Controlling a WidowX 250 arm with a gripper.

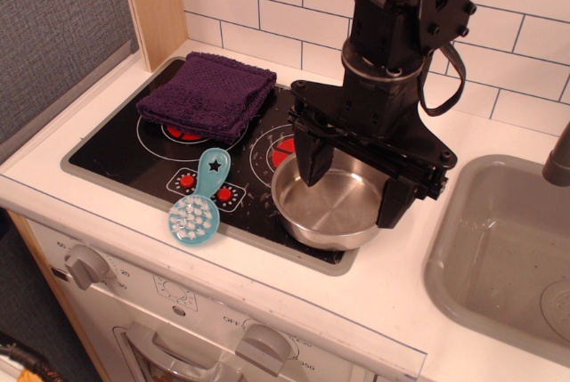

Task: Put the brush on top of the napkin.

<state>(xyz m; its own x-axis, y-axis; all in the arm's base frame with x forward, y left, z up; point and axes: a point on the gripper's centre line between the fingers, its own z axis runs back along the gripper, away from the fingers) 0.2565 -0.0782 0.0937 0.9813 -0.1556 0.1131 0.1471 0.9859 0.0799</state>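
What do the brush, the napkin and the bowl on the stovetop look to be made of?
The brush: light-blue plastic by its smooth, slightly glossy moulded handle, with white bristles, probably synthetic. The napkin: dark purple knitted or terry cloth, matte, with a thick ribbed texture and folded layers. The bowl: likely stainless steel, silvery and reflective inside.

Toy kitchen (stovetop [116,155], sink [463,248], tiles [285,17])

A napkin [207,93] lies at the stovetop's [116,146] back left, a brush [199,199] before it, a bowl [328,207] right, the sink [499,248] beyond
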